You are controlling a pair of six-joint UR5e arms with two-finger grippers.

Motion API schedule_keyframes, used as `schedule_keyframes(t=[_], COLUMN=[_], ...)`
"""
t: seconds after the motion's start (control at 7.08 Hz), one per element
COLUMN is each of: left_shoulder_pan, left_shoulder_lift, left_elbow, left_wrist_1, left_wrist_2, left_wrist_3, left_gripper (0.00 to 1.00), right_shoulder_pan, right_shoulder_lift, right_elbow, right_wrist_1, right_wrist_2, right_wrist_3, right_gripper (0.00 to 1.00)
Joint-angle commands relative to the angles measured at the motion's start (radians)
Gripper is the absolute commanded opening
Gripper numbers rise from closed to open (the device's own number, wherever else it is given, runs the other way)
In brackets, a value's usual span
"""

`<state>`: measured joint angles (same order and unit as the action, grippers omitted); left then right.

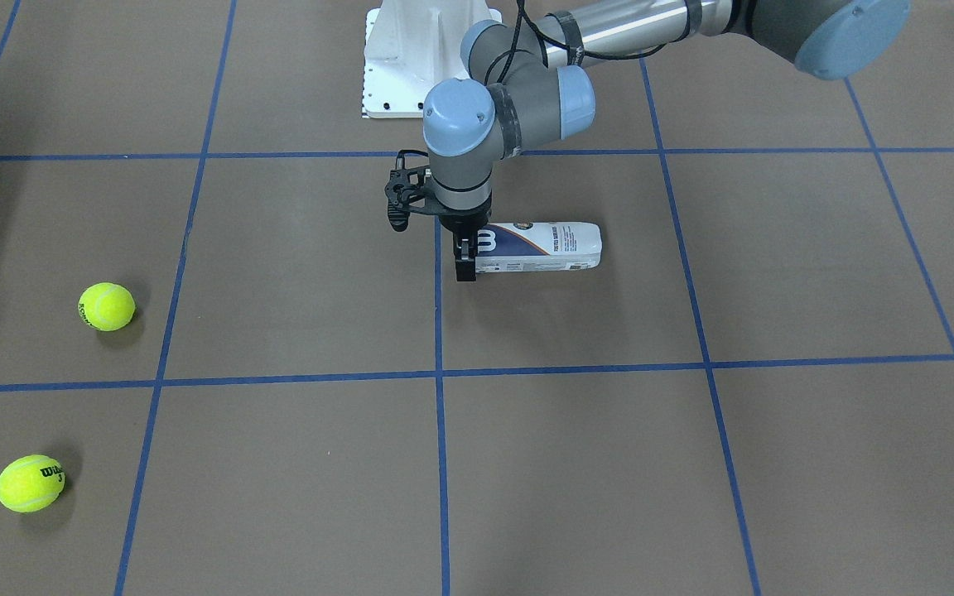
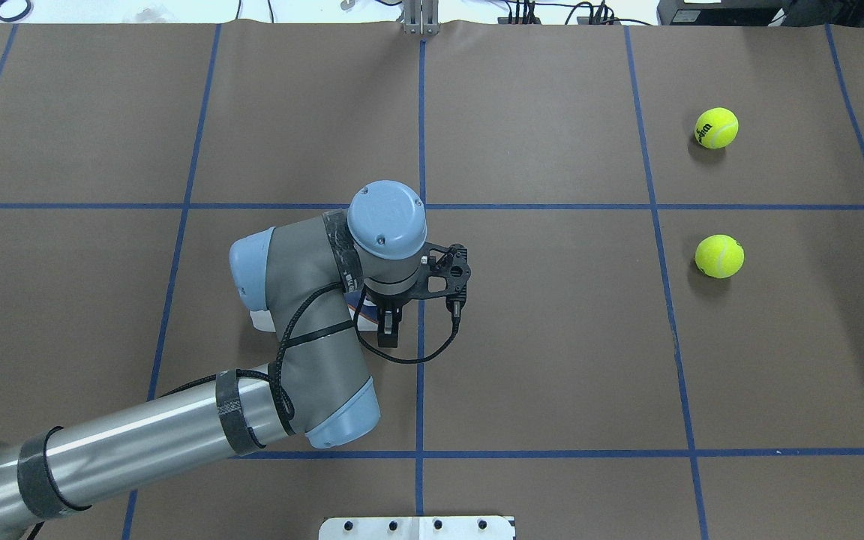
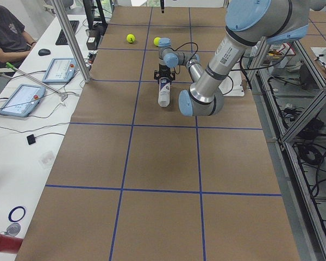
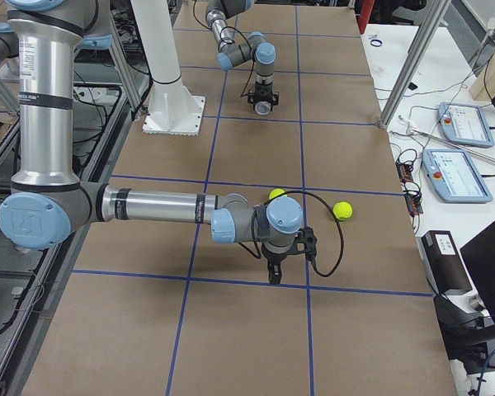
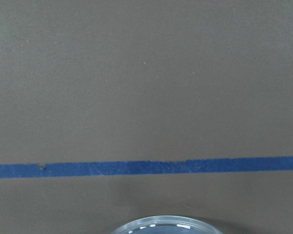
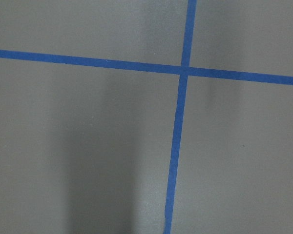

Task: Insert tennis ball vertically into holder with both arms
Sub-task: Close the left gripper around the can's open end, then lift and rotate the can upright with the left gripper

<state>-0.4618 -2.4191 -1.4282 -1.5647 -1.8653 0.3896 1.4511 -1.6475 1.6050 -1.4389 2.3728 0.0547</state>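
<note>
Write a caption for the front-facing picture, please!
Left end effector at one end of the holder, which lies on its side.

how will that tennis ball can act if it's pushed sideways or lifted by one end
The holder lies on its side on the table, so a sideways push would likely roll it. It looks like plastic, so probably light, and may flex when squeezed. Lifted by the end where the left claw sits, it could tilt or slip.

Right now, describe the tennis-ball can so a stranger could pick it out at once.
Start at the white pedestal base; just in front of it the left gripper points down. The holder lies on its side with one end at that gripper. It is the only cylinder, white-and-navy labelled, unlike the two yellow balls.
</note>
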Motion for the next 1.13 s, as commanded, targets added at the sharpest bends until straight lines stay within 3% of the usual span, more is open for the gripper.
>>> schedule_keyframes(t=[0.0,0.28,0.56,0.71,0.99], left_shoulder_pan=[0.000,-0.015,-0.064,-0.104,-0.129], left_shoulder_lift=[0.000,-0.006,-0.008,-0.008,-0.002], left_elbow=[0.000,-0.029,-0.133,-0.165,-0.152], left_wrist_1=[0.002,0.000,-0.058,-0.127,-0.429], left_wrist_2=[0.002,0.002,0.000,-0.002,0.000], left_wrist_3=[0.000,0.003,-0.008,-0.050,-0.232], left_gripper=[0.82,0.81,0.81,0.81,0.81], right_shoulder_pan=[0.000,0.000,0.000,0.000,-0.002], right_shoulder_lift=[0.000,0.000,0.003,0.011,0.031], right_elbow=[0.004,0.010,0.012,0.015,0.015], right_wrist_1=[0.000,0.000,0.000,-0.002,0.046], right_wrist_2=[0.000,0.002,0.002,0.003,0.020], right_wrist_3=[0.001,0.001,0.002,0.002,0.002], right_gripper=[0.99,0.99,0.99,0.99,0.99])
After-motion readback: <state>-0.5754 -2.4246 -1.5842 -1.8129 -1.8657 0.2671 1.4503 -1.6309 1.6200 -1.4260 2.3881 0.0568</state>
